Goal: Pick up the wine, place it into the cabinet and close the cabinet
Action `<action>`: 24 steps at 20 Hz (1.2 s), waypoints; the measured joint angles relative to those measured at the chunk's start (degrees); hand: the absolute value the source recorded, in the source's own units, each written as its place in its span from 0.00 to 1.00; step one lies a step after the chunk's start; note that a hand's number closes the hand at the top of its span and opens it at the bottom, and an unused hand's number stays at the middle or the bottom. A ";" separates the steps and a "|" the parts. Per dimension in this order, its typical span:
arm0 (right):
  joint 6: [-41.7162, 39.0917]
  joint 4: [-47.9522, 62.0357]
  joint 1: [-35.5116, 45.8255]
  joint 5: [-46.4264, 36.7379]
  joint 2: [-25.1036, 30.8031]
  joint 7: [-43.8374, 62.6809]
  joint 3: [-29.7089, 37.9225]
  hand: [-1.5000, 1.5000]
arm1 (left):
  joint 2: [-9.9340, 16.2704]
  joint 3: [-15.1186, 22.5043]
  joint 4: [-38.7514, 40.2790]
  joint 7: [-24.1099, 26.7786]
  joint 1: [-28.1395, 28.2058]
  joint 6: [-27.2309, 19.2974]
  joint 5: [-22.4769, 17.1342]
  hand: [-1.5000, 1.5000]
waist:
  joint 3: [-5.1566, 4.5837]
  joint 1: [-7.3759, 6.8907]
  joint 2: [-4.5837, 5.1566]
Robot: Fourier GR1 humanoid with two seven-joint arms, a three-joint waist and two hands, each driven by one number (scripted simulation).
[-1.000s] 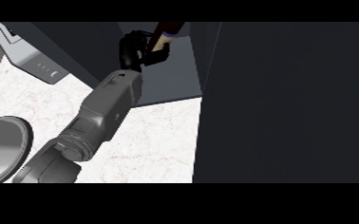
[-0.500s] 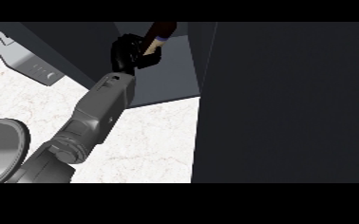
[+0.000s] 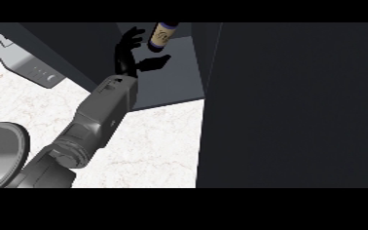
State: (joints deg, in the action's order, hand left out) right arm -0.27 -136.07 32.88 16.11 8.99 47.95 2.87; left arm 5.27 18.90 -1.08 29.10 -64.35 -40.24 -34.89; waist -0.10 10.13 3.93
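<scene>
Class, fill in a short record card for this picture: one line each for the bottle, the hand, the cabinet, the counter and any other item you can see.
bottle: wine bottle inside the cabinet, only partly in view at the top
hand: left hand open, fingers spread beside the bottle, not curled round it
cabinet: dark cabinet, door open at the right
counter: white marbled top
other: grey round object at the left edge
right hand: not in view

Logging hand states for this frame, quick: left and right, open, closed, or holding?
Left hand: open, fingers spread beside the wine bottle inside the cabinet, not curled round it.
Right hand: not in view.
</scene>
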 measured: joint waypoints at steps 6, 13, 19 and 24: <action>-0.16 0.02 0.15 -0.03 0.03 -0.06 -0.41 0.00 | -0.04 -0.25 0.01 -0.18 -0.13 0.93 -0.22 0.00 | -0.07 -0.12 0.04; 0.19 0.00 0.07 0.00 -0.10 0.39 -0.44 0.00 | -0.52 0.69 -0.81 1.32 -0.17 5.43 0.68 0.00 | -0.55 -0.84 -0.11; 1.12 -0.02 0.86 -0.13 0.10 1.40 -0.23 0.00 | -1.27 0.59 -3.92 4.10 0.10 16.51 0.56 0.00 | -0.65 -2.69 -0.89; 1.91 -0.08 0.26 -0.75 0.32 1.49 -0.02 0.00 | -2.44 -1.97 -7.75 8.92 0.20 26.22 -1.75 0.00 | -0.50 -4.73 -1.71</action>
State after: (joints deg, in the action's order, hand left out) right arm 1.64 -136.16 33.14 15.37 9.31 49.44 2.85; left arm 2.83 16.93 -8.83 38.02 -64.15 -14.02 -36.64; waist -0.60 5.40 2.22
